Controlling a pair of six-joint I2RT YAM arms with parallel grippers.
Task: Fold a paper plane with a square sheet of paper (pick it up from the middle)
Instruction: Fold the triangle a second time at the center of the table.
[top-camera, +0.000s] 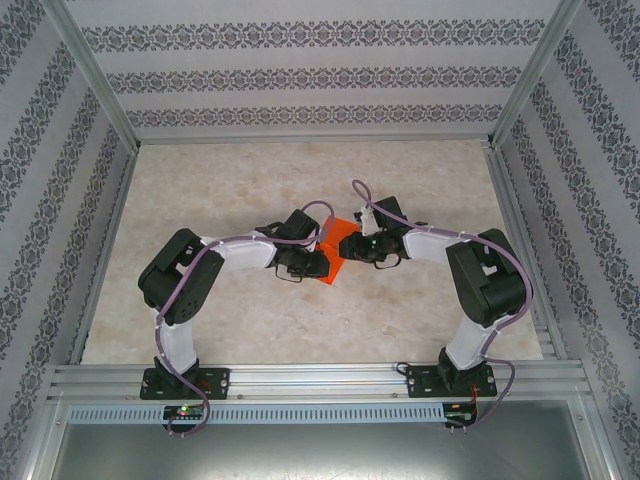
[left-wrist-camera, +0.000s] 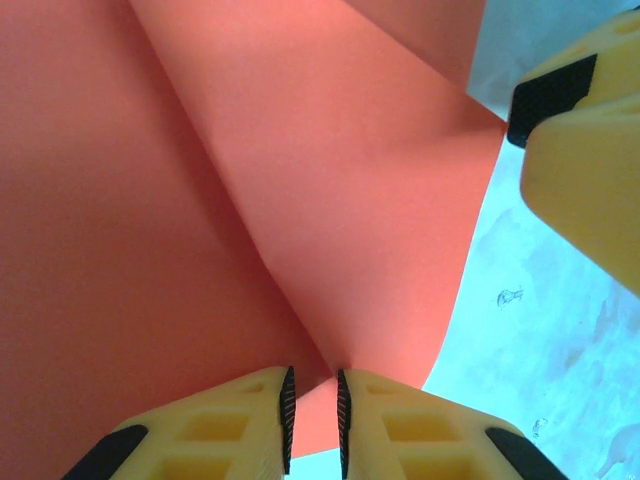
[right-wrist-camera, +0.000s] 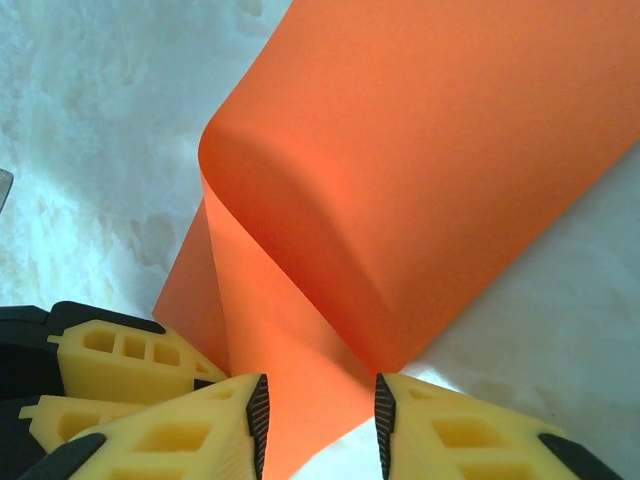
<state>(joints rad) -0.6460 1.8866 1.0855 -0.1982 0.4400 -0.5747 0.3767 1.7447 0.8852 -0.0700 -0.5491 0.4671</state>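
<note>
Square sheet of paper (top-camera: 338, 243) flanked at its crease by the part-open left gripper (left-wrist-camera: 312, 415), curled edge flanked by the parted right gripper (right-wrist-camera: 321, 425)

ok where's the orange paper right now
Top view: the orange paper sits near the middle of the table, between the two wrists. The left gripper stands part open at one edge; the right gripper stands open around another part.

My table (top-camera: 300, 190) has a pale, marbled top. Walls (top-camera: 320, 70) papered in grey floral stripes close it in on three sides. Silver posts (top-camera: 98, 85) stand at the back corners, and a metal rail (top-camera: 320, 380) runs along my near edge.
</note>
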